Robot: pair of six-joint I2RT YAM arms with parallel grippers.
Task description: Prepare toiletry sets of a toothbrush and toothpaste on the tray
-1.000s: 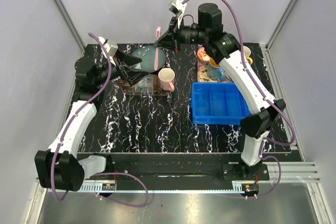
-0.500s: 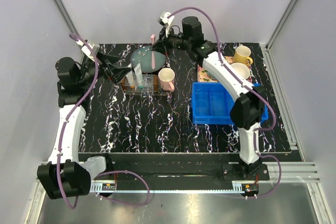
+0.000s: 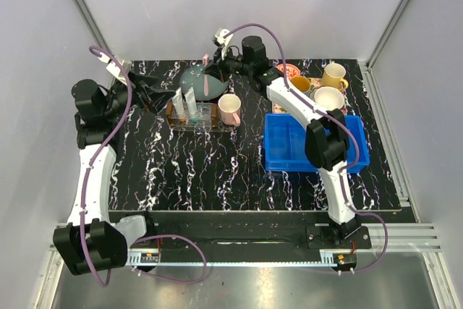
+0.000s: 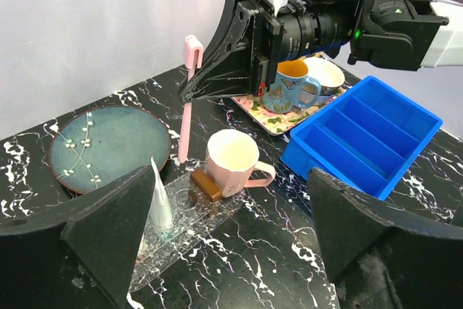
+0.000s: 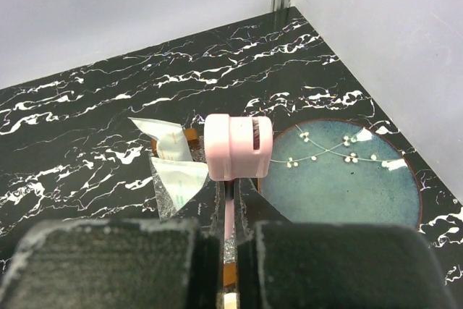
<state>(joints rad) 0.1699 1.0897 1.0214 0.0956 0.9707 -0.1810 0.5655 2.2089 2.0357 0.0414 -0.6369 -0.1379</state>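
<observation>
Pale-pink slim toothbrush [image 4: 186,117] stands near-upright, head up, my right pincer [image 4: 189,94] clamped on its stem. Clear oblong plastic tray [image 4: 189,233] lies below, slightly nearward; my left pincer [image 3: 153,92] gapes empty.

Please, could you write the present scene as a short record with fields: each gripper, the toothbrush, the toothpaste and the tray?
right gripper: shut on the toothbrush
toothbrush: roughly upright, head up, in the air by the teal plate, not in the tray
left gripper: open, empty, left of the tray
toothpaste tubes: two, standing in the tray
pink mug: on the table beside the tray's right end
</observation>
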